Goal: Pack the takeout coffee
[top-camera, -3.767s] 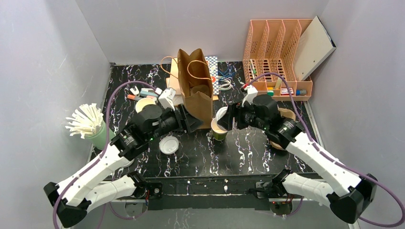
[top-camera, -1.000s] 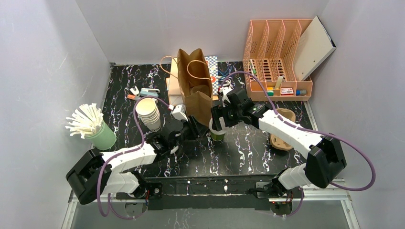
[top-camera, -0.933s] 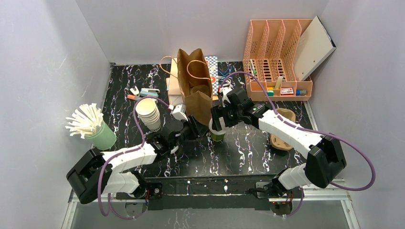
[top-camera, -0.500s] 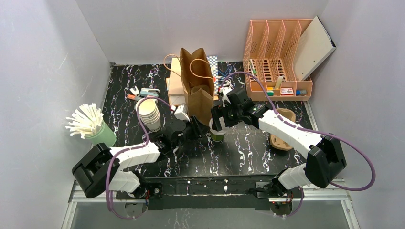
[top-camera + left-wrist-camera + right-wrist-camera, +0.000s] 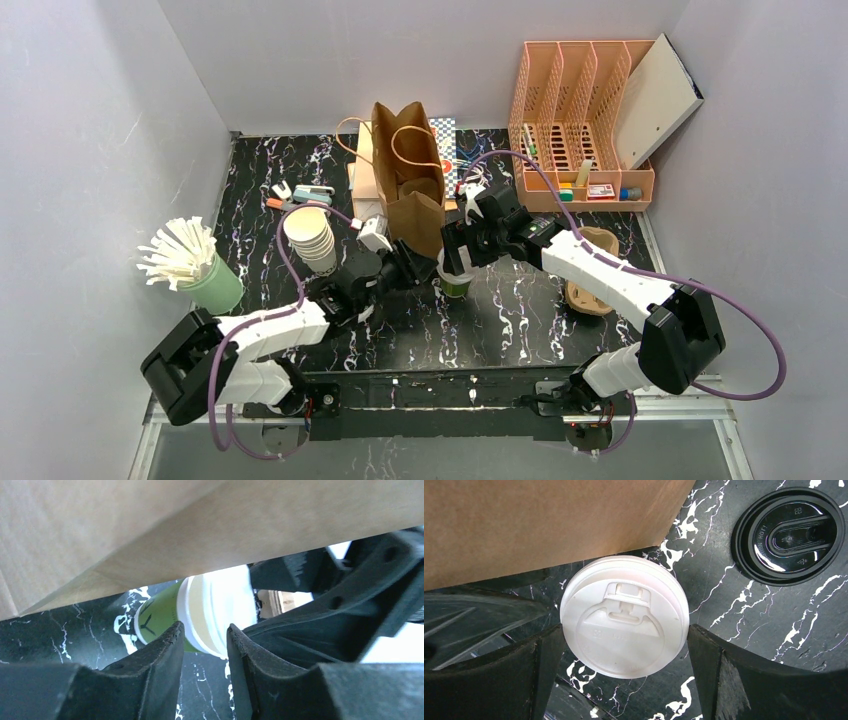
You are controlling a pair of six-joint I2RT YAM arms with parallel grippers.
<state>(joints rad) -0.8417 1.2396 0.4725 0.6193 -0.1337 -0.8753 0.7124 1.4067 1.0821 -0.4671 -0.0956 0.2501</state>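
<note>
The green cup [image 5: 458, 287] with the white lid [image 5: 634, 575] is standing on the black marble table [image 5: 520, 315], just beside the near corner of the brown paper bag [image 5: 408, 210], so it's not in the bag yet. The right gripper [image 5: 625, 641] is over it from above, opened up wide, with the lid sitting between the two fingers. Both fingers look to be right at the lid's rim, but can't really tell if they're actually pressing on it. The left gripper [image 5: 205, 630] is low down on the cup's left side, along the bottom of the bag, pointing at the cup. Its fingers are only a narrow gap apart with nothing between them, the cup is a bit past the tips. A loose black lid [image 5: 788, 536] lies flat on the table near the cup
</note>
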